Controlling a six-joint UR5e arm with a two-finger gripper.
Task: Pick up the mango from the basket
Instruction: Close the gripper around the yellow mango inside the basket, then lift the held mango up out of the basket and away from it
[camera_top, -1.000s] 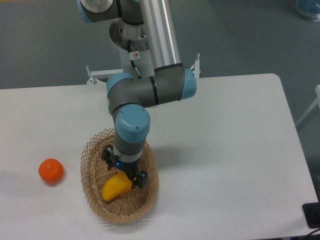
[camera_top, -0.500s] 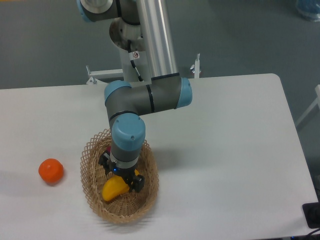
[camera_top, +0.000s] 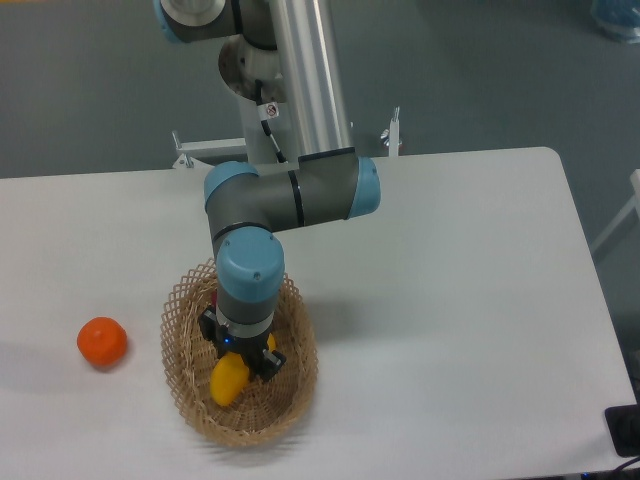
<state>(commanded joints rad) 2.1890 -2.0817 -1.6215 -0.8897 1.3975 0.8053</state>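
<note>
Now the gripper (camera_top: 243, 362) sits low over the mango (camera_top: 229, 380) at the wicker basket's (camera_top: 181, 380) six o'clock, fingers closed in on the fruit, lift apparently not yet begun.

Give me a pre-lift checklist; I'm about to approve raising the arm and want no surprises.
1. Hand over the mango: ok.
2. Fingers shut on the mango: ok, they have closed in on it.
3. Mango inside the basket: ok.
4. Hand clear of the basket rim: ok, it sits inside the rim.
5. Orange out of the lift path: ok, it lies on the table left of the basket.
</note>
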